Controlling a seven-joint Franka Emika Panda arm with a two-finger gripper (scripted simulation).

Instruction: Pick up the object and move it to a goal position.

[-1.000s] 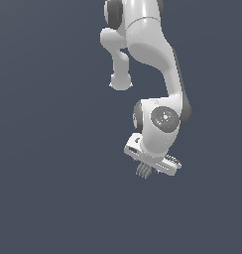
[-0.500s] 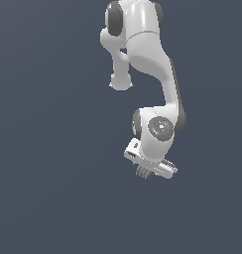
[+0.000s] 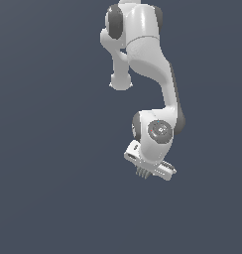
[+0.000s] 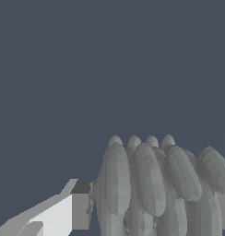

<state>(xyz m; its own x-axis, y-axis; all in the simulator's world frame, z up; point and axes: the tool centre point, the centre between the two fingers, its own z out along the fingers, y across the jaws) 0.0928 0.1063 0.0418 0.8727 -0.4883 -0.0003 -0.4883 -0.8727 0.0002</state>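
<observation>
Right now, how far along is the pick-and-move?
Done: the grasp. The ridged object sits between the fingers of the gripper, hanging below it in the exterior view. In hand: the carry. Left: reaching the goal, which no view marks.

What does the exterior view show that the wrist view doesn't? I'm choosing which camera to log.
Only the exterior view shows the whole white robot arm and where its hand hangs. Only the wrist view shows, close up, the small grey-olive ridged lump of rounded fins, with a finger pressed against its side. Both share the lump at the hand and a plain dark blue-grey background.
</observation>
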